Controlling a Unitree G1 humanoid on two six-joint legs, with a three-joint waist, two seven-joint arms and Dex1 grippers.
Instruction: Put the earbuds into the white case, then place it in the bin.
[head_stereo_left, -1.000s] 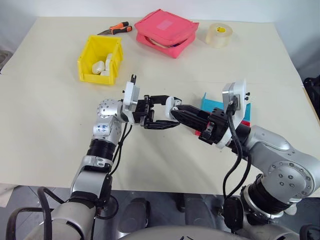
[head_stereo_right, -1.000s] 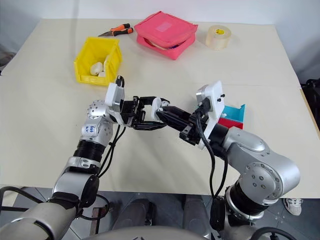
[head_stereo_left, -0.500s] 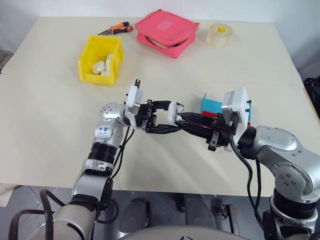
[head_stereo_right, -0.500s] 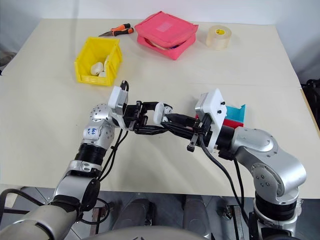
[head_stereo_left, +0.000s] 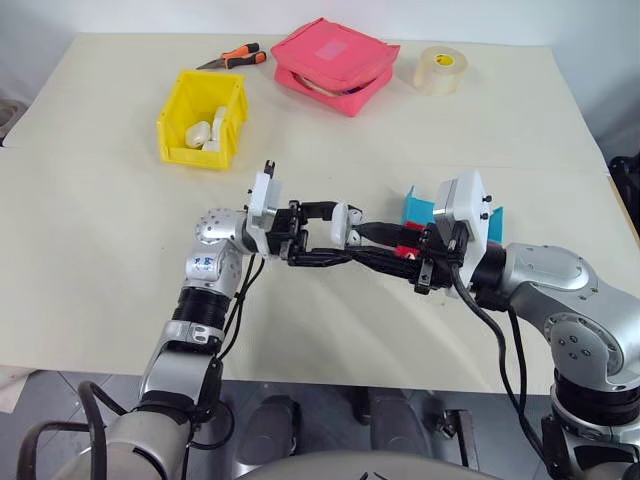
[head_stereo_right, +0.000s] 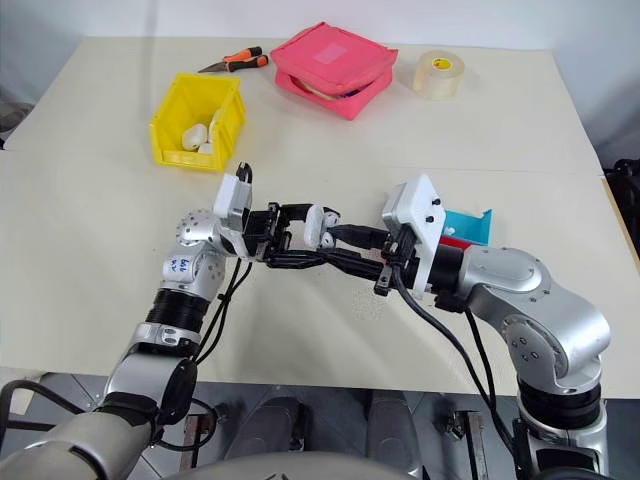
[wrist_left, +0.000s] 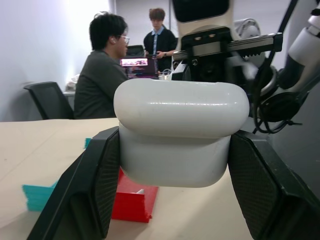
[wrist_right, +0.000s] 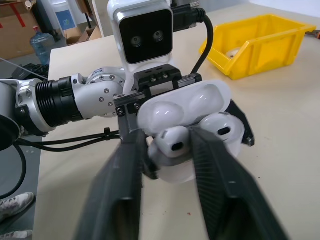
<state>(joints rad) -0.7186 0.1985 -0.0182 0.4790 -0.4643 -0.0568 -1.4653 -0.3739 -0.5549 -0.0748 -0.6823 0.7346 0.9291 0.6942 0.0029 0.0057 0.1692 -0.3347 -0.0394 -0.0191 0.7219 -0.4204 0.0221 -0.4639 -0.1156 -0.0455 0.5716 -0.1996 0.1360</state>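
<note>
Above the middle of the table, the two arms meet. Far left at the back, the yellow bin stands with a few pale pieces inside, well apart from the arms. Behind it lie orange-handled pliers, then a pink pouch and, further right, a roll of tape.

Nearer the front, the left gripper points right, clenched on the white case, which is held off the table with its lid open. In the right wrist view an earbud sits in the case, between the right gripper's fingers; whether they pinch it cannot be told. A second earbud sits beside it.

The right gripper reaches left toward the case, its fingers slightly apart. Behind its wrist stand a blue tray and a red tray, partly hidden by the arm. One person sits and another stands beyond the table in the left wrist view.
</note>
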